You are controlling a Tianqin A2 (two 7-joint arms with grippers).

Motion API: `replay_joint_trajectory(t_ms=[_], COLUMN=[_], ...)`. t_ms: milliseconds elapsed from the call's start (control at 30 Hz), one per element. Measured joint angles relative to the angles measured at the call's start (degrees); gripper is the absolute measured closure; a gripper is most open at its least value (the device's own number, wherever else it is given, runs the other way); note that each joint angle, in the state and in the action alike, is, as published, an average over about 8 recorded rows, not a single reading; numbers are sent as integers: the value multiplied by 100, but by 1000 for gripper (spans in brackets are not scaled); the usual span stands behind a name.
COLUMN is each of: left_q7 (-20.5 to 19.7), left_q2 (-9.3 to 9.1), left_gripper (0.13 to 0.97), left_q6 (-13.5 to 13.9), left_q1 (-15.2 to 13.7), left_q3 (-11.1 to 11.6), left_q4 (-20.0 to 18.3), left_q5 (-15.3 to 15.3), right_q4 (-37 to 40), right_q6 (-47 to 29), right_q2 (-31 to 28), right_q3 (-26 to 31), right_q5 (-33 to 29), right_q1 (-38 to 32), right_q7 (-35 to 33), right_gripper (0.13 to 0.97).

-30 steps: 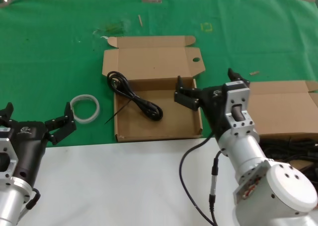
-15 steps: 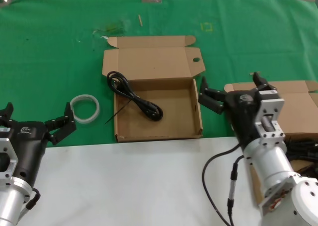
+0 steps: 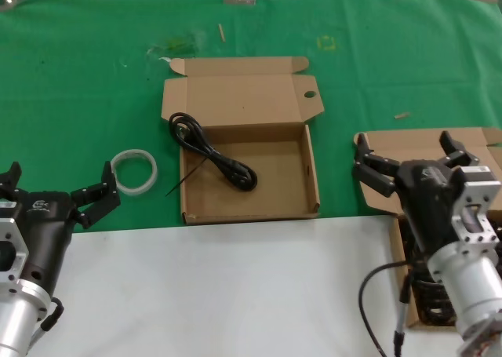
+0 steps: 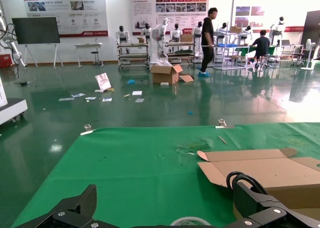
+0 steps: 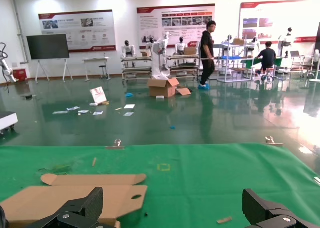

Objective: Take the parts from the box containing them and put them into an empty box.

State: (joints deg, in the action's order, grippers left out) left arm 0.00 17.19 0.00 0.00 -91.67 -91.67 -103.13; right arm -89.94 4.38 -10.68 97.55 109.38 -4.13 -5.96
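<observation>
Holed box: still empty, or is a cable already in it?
Not empty. In the head view one coiled black cable lies in the holed box, its loop over the back left corner. The lid is open.

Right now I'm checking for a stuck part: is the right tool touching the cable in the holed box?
Apart. The head view shows the right tool open over the right-hand box, green cloth separating it from the cable.

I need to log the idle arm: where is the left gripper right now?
In the head view the left gripper sits low on the robot's left, open, beside the tape ring on the green cloth.
</observation>
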Motion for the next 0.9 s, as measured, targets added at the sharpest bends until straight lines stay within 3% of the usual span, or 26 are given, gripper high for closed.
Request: replay_joint_trajectory(t_ms=[267, 900], left_q7=[0, 0], left_q2=[0, 0], left_gripper=[132, 132], left_q6=[0, 0], left_q1=[0, 0], left_q3=[0, 0], left_q4=[0, 0], left_q5=[0, 0], right_q4=[-114, -123], right_q6=[-288, -310], right_q2=[1, 1], right_q3=[-386, -415], right_q5=[-410, -442], right_q1=[272, 291], right_q7=[394, 422], right_gripper=[129, 129])
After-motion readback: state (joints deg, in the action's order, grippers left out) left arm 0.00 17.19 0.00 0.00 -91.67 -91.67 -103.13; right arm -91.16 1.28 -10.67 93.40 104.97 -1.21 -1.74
